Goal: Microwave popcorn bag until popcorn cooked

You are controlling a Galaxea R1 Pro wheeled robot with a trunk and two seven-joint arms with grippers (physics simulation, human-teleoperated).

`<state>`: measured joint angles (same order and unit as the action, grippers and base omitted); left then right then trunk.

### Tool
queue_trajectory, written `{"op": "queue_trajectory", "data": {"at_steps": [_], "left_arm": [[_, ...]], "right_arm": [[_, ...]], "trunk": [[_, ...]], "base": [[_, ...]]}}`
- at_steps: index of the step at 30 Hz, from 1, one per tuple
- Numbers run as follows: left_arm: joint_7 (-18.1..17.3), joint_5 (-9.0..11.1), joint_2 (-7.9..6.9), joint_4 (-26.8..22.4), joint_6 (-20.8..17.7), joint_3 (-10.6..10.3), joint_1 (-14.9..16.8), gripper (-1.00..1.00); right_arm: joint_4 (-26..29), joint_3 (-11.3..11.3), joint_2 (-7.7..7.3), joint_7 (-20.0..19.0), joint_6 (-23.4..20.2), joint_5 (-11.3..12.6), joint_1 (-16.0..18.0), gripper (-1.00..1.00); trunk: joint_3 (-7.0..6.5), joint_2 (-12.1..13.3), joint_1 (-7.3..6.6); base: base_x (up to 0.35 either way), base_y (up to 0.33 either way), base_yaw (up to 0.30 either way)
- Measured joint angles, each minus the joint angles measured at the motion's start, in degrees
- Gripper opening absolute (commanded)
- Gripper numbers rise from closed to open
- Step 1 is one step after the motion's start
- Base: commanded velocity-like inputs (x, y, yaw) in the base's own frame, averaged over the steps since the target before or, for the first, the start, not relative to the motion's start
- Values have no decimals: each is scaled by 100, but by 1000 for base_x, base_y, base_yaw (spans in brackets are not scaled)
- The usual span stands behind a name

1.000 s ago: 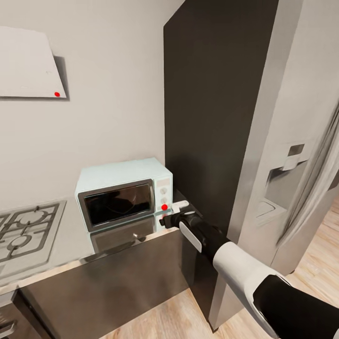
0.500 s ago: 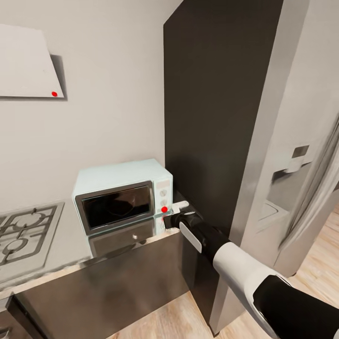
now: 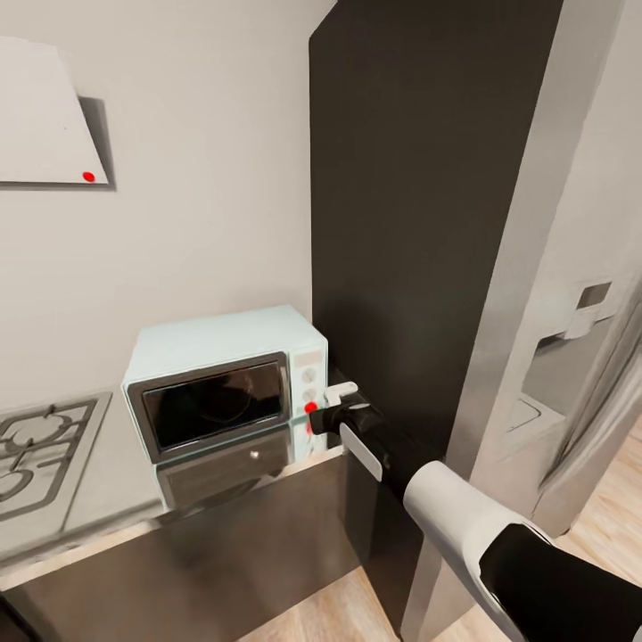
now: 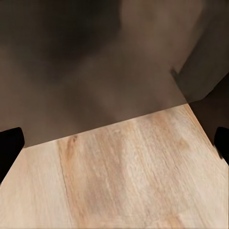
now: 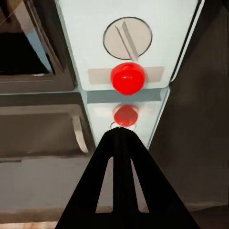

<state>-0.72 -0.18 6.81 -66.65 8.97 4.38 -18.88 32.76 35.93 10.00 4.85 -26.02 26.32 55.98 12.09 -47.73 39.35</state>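
A: On the steel countertop, beside the tall dark panel, the microwave is seen w/ its dark glass door shut. What is noted at the right gripper?

B: It is held at the microwave's lower right corner, just in front of the control panel. From the right wrist cam the fingers are seen brought together to a single point, nothing between them, tip aimed just below the red button. A round knob is seen above that button; the button's reflection is visible on the countertop under it. Contact w/ the panel can't be told.

A: Left gripper?

B: Its two dark fingertips are seen at opposite edges of the left wrist cam, well apart, nothing held; one fingertip is over light wood floor, w/ a dark cabinet front behind.

A: Popcorn bag?

B: Can't be located. Glass is too dark for the inside to be made out.

A: Other items?

B: Gas hob at the counter's left, steel fridge at the right.
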Motion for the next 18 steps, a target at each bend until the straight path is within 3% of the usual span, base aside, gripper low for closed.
{"op": "queue_trajectory", "data": {"at_steps": [5,14,18], "left_arm": [[0,-5,0,0,3,0,0,100],[0,-12,0,0,0,-5,0,100],[0,-14,0,0,0,-9,0,100]], "right_arm": [[-1,0,0,0,37,-1,-16,-100],[-4,5,0,-7,525,0,-233,-100],[-77,201,0,-8,765,2,-404,-100]], "trunk": [[0,1,3],[0,1,3],[0,1,3]], "base": [[56,0,0],[1,0,0],[16,0,0]]}}
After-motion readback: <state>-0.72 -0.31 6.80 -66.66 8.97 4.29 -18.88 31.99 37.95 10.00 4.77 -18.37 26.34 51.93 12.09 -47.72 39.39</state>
